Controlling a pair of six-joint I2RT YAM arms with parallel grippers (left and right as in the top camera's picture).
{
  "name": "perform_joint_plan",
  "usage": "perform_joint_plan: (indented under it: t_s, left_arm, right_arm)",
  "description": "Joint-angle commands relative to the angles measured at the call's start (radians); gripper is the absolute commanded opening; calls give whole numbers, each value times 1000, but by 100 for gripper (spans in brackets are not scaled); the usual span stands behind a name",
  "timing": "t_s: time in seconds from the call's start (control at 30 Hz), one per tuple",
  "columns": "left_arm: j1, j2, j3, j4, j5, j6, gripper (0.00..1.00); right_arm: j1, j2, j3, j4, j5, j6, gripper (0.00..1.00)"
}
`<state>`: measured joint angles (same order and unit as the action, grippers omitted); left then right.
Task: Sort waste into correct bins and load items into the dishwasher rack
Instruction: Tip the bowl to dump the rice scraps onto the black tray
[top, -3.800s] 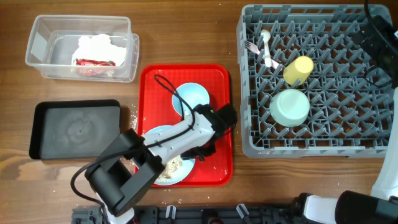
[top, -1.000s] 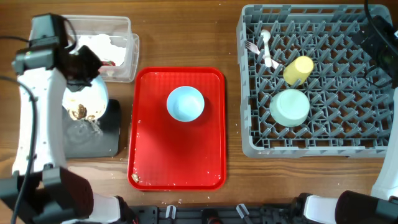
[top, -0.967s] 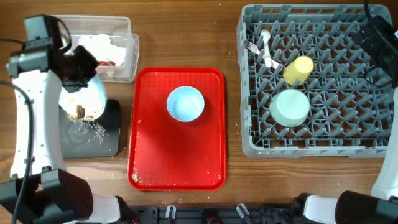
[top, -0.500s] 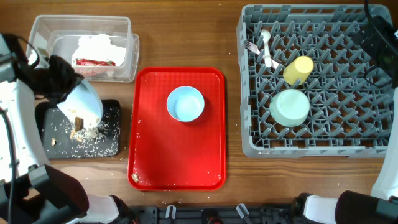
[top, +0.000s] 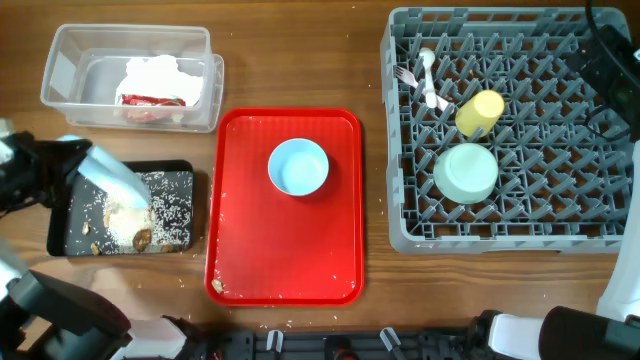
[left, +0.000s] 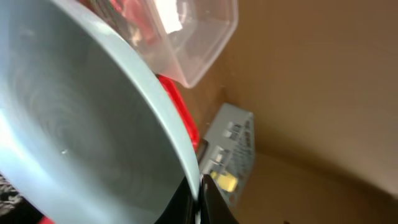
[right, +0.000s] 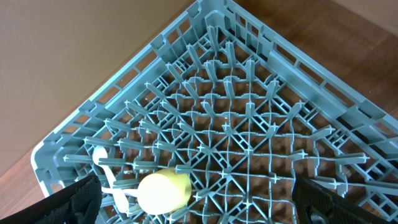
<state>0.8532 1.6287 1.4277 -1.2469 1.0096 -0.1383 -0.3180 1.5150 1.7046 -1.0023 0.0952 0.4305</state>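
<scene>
Wooden table (top: 300, 60), crumbs (top: 170, 205) in black tray (top: 57, 240), plate (top: 115, 180) tilted above

Tilted light blue plate (left: 74, 124) close up, clear tub (left: 202, 37) and grey rack (left: 235, 144) beyond

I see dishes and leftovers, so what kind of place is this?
Probably a practice dish-clearing station, like a cafeteria's: a wooden table with a grey dishwasher rack, a red serving tray, and a black tray of food scraps.

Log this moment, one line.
left gripper: holds large light blue plate tilted over shallow black tray | white crumbs: in tray | right gripper: open over grey pegged rack
</scene>
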Motion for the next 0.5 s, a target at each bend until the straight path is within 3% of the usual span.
perform_joint_plan:
  t_s: [0.0,0.13,0.2,0.27,0.33,0.4,0.47]
  left_arm:
    - [71,-4,-4,-52,140,107,4]
    - [108,-3,-4,-131,148,185,4]
    - [112,-3,-4,-86,155,234,4]
    - [112,0,-4,-107,140,185,4]
    - [111,0,-4,-110,149,219,4]
    - [111,-4,-4,-241,157,223,4]
    - [106,-16,-4,-274,188,353,4]
  right_arm:
    - [0,7,0,3,18,15,100]
    - [0,7,0,3,18,14,100]
    - [0,7,0,3,18,14,100]
    - [0,7,0,3,18,14,99]
    - [0,7,0,3,18,15,100]
    - [0,7,0,3,18,15,100]
    - [0,7,0,3,18,14,100]
